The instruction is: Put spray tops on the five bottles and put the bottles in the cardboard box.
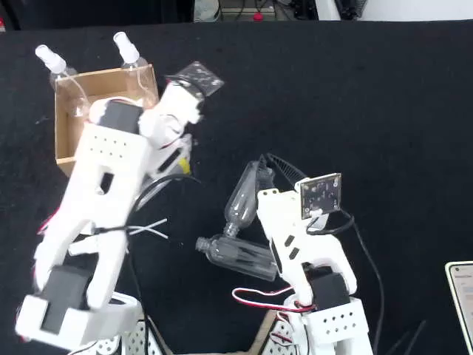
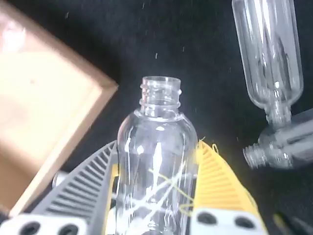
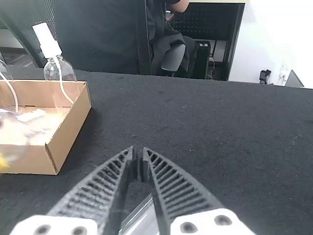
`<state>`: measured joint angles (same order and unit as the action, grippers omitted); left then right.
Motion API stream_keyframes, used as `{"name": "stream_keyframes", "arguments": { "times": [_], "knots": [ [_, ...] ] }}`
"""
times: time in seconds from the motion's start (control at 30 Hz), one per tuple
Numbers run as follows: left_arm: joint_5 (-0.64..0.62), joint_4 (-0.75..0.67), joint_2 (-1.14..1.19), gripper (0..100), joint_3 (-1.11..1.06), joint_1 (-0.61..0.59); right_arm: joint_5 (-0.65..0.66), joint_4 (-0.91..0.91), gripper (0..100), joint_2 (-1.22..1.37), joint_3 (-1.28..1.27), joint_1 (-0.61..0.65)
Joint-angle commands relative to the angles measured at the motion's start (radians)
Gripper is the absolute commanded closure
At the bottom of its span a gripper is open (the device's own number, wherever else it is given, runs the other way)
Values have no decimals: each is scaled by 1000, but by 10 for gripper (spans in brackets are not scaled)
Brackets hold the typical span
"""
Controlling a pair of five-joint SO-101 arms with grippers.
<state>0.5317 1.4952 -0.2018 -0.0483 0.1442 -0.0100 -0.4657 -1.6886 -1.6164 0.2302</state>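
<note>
My left gripper [image 2: 156,196] is shut on a clear uncapped bottle [image 2: 159,142], held between a grey finger and a yellow one right beside the cardboard box [image 2: 44,122]. In the high view this gripper [image 1: 182,157] hangs at the box's [image 1: 68,140] near right corner. Two bottles with white spray tops [image 1: 53,63] [image 1: 127,50] stand in the box's far end. Two more uncapped bottles [image 1: 244,194] [image 1: 238,256] lie on the black table. My right gripper [image 3: 138,157] is shut and empty, just above one lying bottle [image 3: 139,215].
Thin white tubes [image 1: 150,226] lie on the table beside the left arm. A flat white-edged device [image 1: 463,292] sits at the table's right edge. The black tabletop stretches open to the right and far side. Chairs and a desk stand beyond the table.
</note>
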Motion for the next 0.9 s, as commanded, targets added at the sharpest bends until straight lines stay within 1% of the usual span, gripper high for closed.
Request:
{"name": "stream_keyframes", "arguments": {
  "times": [0.0,0.13,0.2,0.27,0.33,0.43,0.53,0.63,0.77,0.87],
  "knots": [
    [-11,80,-166,915,-27,-134,8,-5,983,1,13,29],
    [-11,77,-316,913,-179,-371,15,-86,983,1,36,164],
    [-11,55,-397,913,-262,-492,80,-130,983,2,61,241],
    [-11,9,-483,913,-346,-613,147,-164,983,10,85,316],
    [-11,-44,-566,914,-438,-733,184,-203,983,10,108,381],
    [-11,-135,-675,915,-618,-901,189,-276,983,12,159,466],
    [-11,-222,-753,914,-796,-1038,189,-339,983,13,217,520],
    [-11,-288,-806,914,-920,-1115,187,-351,983,15,251,548],
    [-21,-299,-819,915,-992,-1130,189,-348,983,97,294,591],
    [-89,-299,-825,913,-1020,-1130,184,-324,983,231,358,623]
  ]
}}
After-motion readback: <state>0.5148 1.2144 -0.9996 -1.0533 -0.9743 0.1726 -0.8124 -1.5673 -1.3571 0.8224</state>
